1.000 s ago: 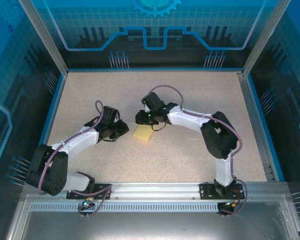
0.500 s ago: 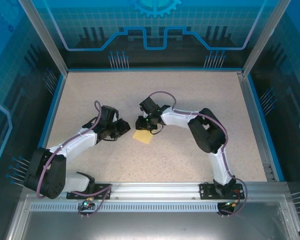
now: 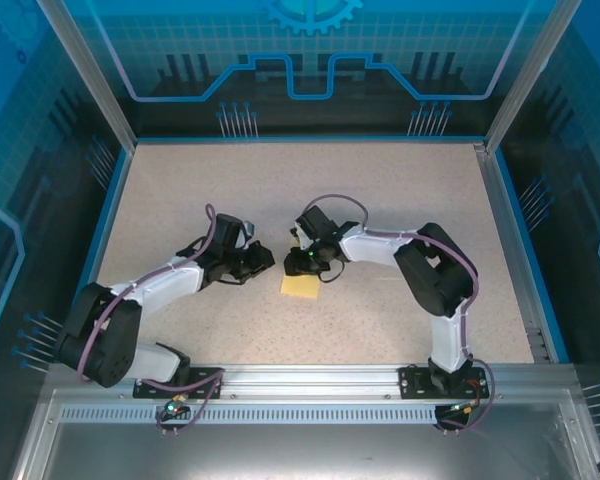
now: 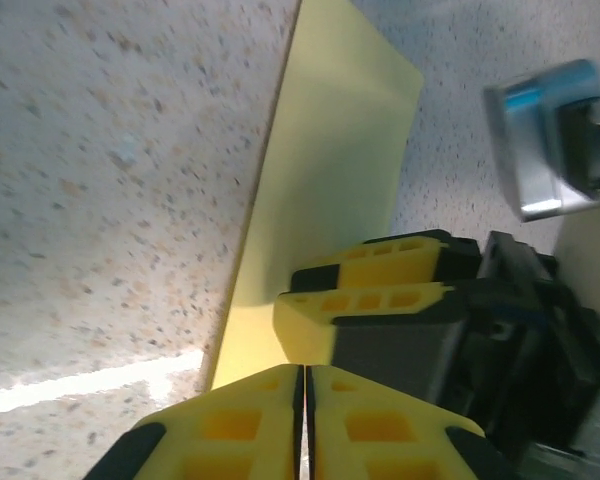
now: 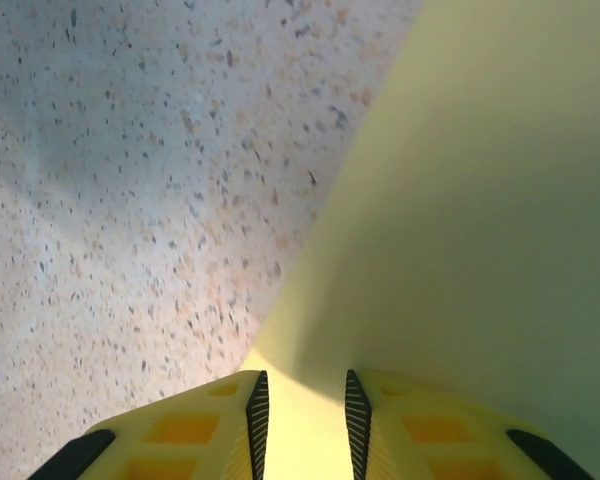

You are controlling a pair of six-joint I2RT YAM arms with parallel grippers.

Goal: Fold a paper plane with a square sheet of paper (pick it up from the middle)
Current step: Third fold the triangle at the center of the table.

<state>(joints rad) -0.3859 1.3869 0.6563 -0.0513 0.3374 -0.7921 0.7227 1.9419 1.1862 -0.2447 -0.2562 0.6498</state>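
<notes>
On the left, the left claw [image 3: 268,262] sits low over the speckled table [image 3: 380,190], reaching in toward the middle. From its own wrist camera its two yellow fingers [image 4: 230,430] are pressed together with only a hairline between them. The near edge of the paper runs down right beside them, but I cannot tell whether any of it is caught in that seam.

In the middle lies the sheet of paper [image 3: 300,287], pale yellow and plain, a little in front of the two claws and between them. In the left wrist view it [image 4: 330,170] stretches away as a long slanted strip against the tabletop.

On the right, the right claw [image 3: 302,264] comes in from the far side and bears down on the sheet's far edge. Its wrist camera shows the fingers [image 5: 180,430] still partly open, not yet pinching the paper [image 5: 480,200], which shows beyond the gap between them.
</notes>
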